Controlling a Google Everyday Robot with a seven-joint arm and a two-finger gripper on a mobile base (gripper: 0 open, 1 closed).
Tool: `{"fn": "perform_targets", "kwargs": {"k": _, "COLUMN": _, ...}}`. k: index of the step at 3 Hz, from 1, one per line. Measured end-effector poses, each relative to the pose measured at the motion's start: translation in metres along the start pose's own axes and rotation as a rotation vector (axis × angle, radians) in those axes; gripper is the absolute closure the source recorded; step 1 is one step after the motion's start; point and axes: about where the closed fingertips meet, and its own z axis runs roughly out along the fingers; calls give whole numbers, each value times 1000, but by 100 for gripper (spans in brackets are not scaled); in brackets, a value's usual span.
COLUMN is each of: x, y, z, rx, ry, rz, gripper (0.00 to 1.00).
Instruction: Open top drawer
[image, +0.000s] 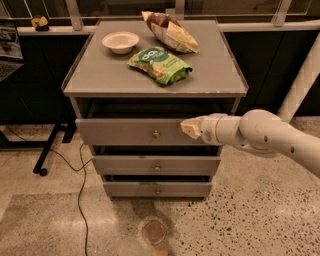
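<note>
The top drawer (125, 132) is the widest grey front of the cabinet, with a small round metal knob (156, 134) at its centre. A dark gap shows above it, under the cabinet top. My gripper (189, 128) comes in from the right on a white arm and sits in front of the drawer face, a short way right of the knob. Two narrower grey drawer fronts (156, 165) (157, 189) sit below.
On the cabinet top (100, 75) lie a white bowl (120, 41), a green snack bag (160, 64) and a brown and white bag (171, 31). A black cable (80, 175) runs over the floor at left. A white post (302, 85) stands at right.
</note>
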Motion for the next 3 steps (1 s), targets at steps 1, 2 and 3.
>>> {"fn": "perform_targets", "kwargs": {"k": 1, "x": -13, "y": -17, "z": 26, "rx": -31, "ry": -59, "rz": 13, "gripper": 100}}
{"fn": "perform_targets", "kwargs": {"k": 2, "x": -22, "y": -23, "z": 44, "rx": 16, "ry": -74, "rz": 32, "gripper": 100}}
{"fn": "perform_targets", "kwargs": {"k": 3, "x": -29, "y": -37, "z": 44, "rx": 71, "ry": -103, "rz": 34, "gripper": 100}}
